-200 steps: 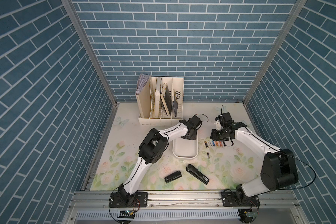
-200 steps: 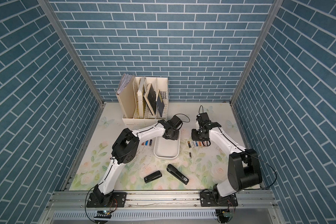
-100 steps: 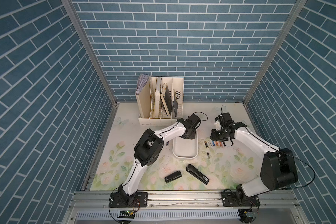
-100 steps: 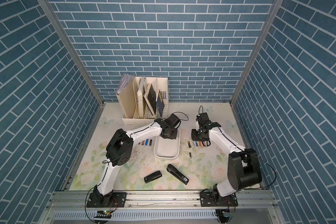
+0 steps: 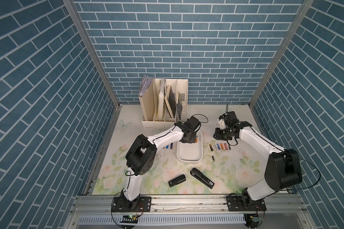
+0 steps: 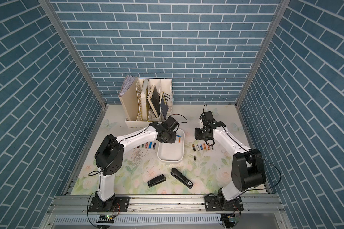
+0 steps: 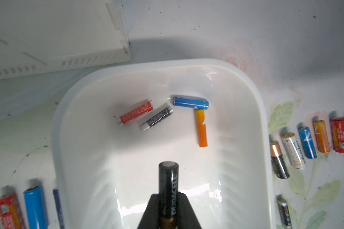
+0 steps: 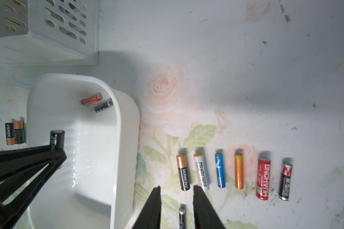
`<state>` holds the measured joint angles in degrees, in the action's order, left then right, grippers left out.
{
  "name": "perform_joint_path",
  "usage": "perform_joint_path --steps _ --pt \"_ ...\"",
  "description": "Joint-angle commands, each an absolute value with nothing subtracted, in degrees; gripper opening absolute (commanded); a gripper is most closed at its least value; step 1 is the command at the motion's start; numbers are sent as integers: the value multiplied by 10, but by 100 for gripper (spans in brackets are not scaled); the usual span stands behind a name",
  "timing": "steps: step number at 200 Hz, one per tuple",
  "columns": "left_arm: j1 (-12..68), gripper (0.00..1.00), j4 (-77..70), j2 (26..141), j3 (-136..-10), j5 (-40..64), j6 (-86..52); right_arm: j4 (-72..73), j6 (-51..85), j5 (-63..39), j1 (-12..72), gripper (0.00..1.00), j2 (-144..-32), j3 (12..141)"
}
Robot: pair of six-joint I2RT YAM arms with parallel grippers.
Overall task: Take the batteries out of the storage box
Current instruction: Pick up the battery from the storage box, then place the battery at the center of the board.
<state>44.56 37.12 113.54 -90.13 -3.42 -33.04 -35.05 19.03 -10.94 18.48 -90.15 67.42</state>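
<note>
One black battery juts lengthwise from the left fingers.

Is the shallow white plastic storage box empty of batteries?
No, four loose cylindrical batteries lie on the floor of the white plastic storage box.

- Three walls papered in blue brick with pale joints are seen closing in the cell in both top views.
- The back corners are marked by two metal posts.
- The floor is covered by a pale mat, printed with pink roses, green leaves and butterflies and flecked with dark specks.
- A cream file holder filled with books is set against the back wall.
- A metal rail is run along the front edge.
- The scene is evenly lit, and soft shadows are cast on the mat.
</note>
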Motion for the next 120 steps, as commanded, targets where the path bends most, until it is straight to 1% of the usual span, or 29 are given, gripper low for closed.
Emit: perform_joint_path --steps 1,120 --pt "436 18 374 1095 -876 -46 -342 -352 172 -119 188 31 -915 690" --pt "390 18 392 932 -716 -65 -363 -348 169 -119 192 31 -928 697"
